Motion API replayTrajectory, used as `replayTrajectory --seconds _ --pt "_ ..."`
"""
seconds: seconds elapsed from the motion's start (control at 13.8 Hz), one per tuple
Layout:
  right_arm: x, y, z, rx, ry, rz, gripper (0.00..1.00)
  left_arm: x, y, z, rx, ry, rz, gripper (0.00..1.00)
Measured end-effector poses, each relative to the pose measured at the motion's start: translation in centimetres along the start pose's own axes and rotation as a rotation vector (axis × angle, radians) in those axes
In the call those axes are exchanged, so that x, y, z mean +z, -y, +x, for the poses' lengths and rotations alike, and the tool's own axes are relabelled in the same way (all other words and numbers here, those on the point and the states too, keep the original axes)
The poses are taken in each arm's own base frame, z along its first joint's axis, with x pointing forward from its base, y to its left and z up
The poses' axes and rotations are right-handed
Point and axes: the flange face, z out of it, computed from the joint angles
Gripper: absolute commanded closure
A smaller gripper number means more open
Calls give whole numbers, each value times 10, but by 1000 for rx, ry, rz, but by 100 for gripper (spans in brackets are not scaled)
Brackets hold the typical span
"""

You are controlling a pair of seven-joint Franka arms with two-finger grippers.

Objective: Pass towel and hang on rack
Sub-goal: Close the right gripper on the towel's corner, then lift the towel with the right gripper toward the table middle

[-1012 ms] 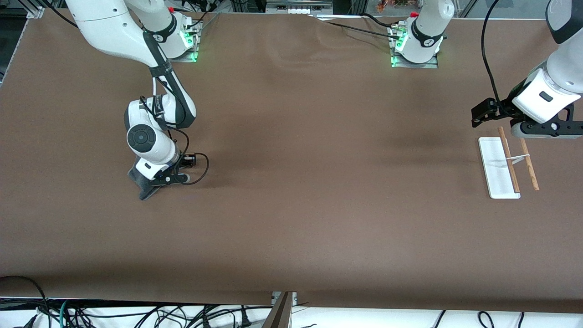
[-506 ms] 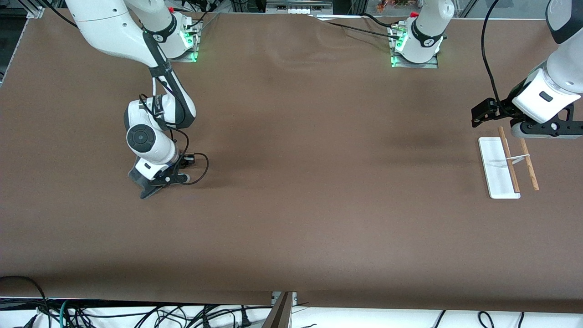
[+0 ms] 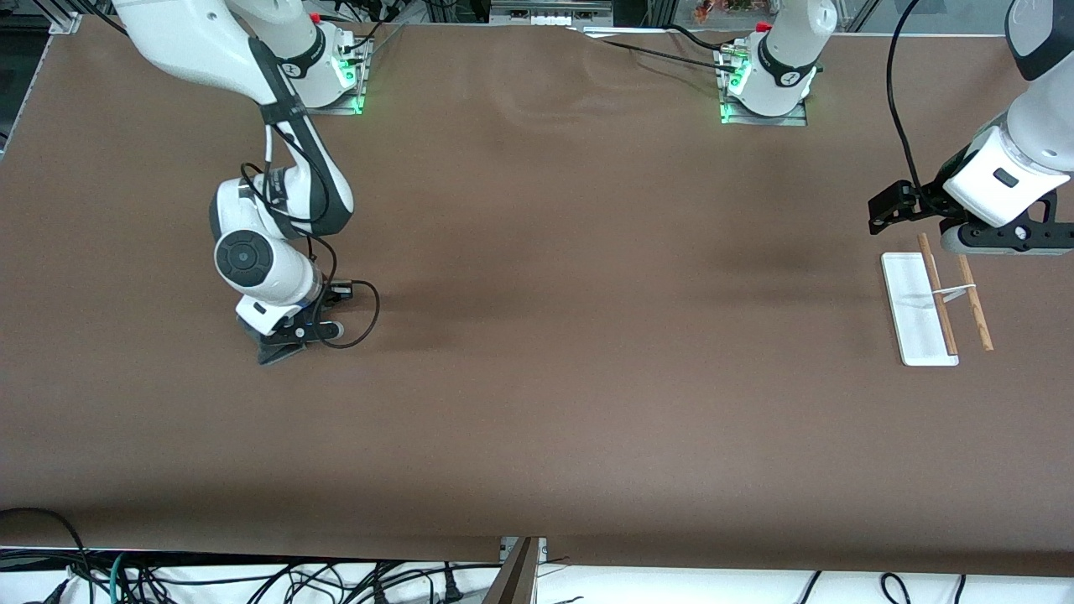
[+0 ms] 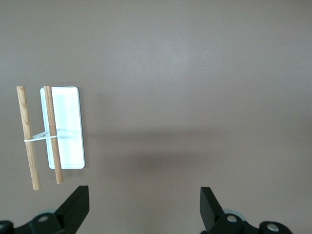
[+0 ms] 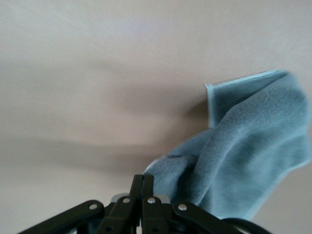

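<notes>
The towel (image 3: pixel 273 351) shows its blue face toward the right arm's end of the table. My right gripper (image 3: pixel 294 333) is shut on one edge of it. In the right wrist view my right gripper (image 5: pixel 142 183) has its fingers pressed together, and the towel (image 5: pixel 253 146) bunches up beside them with its pale edging showing. The rack (image 3: pixel 914 315) lies at the left arm's end: white base, two brown rods, white crosspiece. My left gripper (image 3: pixel 1005 241) waits open and empty above the table beside the rack (image 4: pixel 68 126), as the left wrist view (image 4: pixel 144 210) shows.
The table is covered by a brown cloth (image 3: pixel 587 335). The arm bases (image 3: pixel 763 84) stand along the edge farthest from the front camera. Cables (image 3: pixel 252 579) hang below the edge nearest to it.
My right gripper has shifted a little toward the right arm's end of the table and upward, drawing the towel with it. The left arm has not moved.
</notes>
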Motion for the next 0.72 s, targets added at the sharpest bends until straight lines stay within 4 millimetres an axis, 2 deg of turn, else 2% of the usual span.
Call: replayTrajectory --seconds 0.29,0.51,0.72 --pt "-106 19 0 -7 70 58 100 0 0 0 0 0 0 0" --pt "-187 38 -8 7 95 131 100 0 0 0 0 1 0 0" --pt "-250 83 -28 47 103 200 100 0 0 0 0 1 0 0"
